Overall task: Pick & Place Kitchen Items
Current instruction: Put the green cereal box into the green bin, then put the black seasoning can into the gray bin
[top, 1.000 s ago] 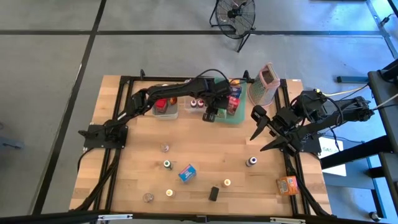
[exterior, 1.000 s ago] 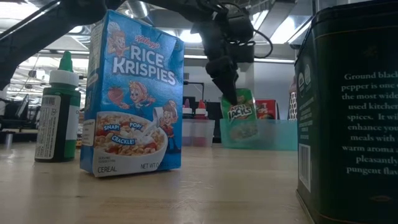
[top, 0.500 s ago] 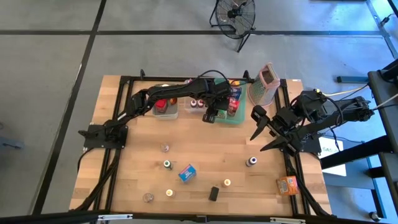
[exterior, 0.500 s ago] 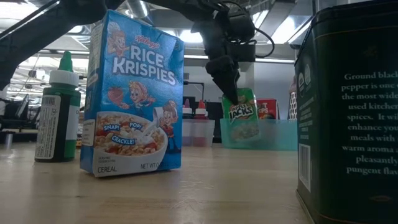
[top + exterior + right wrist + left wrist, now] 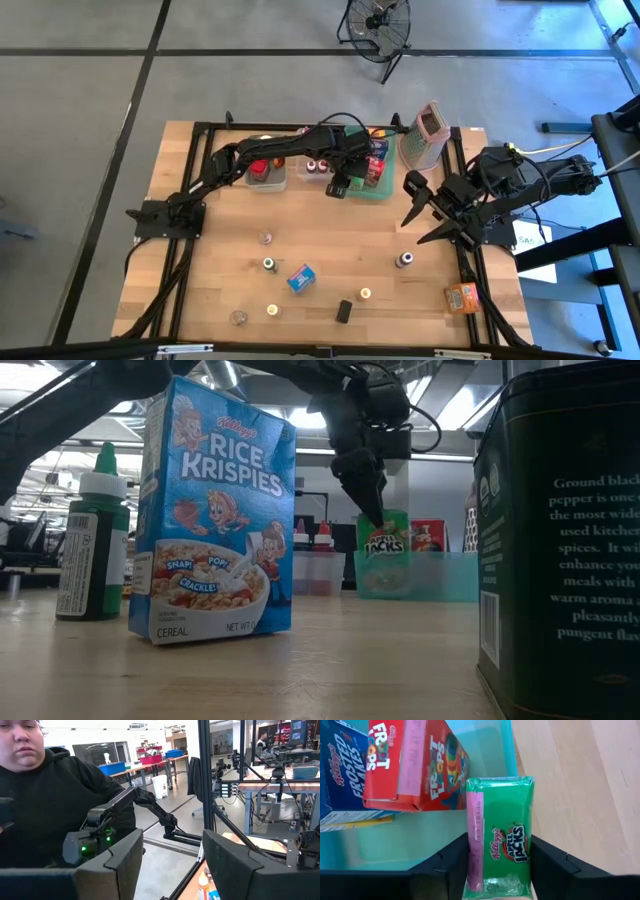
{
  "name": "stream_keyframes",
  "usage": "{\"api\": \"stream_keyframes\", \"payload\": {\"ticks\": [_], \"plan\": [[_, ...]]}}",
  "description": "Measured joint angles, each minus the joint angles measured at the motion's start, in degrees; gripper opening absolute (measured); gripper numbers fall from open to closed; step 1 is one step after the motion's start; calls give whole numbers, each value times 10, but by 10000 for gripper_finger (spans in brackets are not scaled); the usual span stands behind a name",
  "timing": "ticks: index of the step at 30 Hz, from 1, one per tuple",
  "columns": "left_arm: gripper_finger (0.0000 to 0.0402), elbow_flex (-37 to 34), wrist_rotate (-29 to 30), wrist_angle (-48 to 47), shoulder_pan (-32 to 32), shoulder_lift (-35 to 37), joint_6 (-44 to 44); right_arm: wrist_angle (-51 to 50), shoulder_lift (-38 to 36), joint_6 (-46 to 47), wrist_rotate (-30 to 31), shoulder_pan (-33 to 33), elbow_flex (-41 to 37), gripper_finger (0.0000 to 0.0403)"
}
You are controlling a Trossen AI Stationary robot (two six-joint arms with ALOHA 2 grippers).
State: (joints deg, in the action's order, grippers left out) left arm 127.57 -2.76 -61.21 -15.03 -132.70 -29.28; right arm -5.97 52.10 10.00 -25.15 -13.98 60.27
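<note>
My left gripper [image 5: 500, 870] is open over the near end of the green tray [image 5: 386, 193] at the table's far side and points steeply down. A green Apple Jacks box [image 5: 500, 840] stands upright in the tray [image 5: 440, 575] between its fingers. The box's top [image 5: 385, 520] is a little above the fingertips. Behind it in the tray lie a red Froot Loops box [image 5: 415, 765] and a blue Frosted Flakes box [image 5: 340, 770]. My right gripper [image 5: 420, 222] hangs open and level in the air at the table's right side, holding nothing. My left gripper has one finger [image 5: 450, 865] on each narrow side of the Apple Jacks box's upper end [image 5: 475, 870], coming from above. I cannot tell whether the fingers touch the box. The box rests with its lower end in the tray.
Two clear bins [image 5: 268, 172] stand left of the tray and a pinkish grater [image 5: 428, 135] to its right. On the near half lie a Rice Krispies box [image 5: 301, 277], a green-capped bottle [image 5: 92, 540], a black pepper tin [image 5: 570, 540], small jars and an orange box [image 5: 462, 297].
The Apple Jacks box hung tilted from my left gripper's fingertips. It has sunk lower into the tray and now stands upright. The gripper itself has stayed in place.
</note>
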Motion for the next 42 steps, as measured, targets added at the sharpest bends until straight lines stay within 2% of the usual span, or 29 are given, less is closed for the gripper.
{"api": "stream_keyframes", "payload": {"ticks": [17,31,39,42], "plan": [[242,1,6,12,0,0,5,-16,0,0,0,0,0,208],[281,37,19,-12,2,1,1,-16,0,0,0,0,0,208],[286,75,100,-34,18,1,-30,-16,0,0,0,0,0,208],[286,72,152,-42,29,15,-41,-16,0,0,0,0,0,208]]}}
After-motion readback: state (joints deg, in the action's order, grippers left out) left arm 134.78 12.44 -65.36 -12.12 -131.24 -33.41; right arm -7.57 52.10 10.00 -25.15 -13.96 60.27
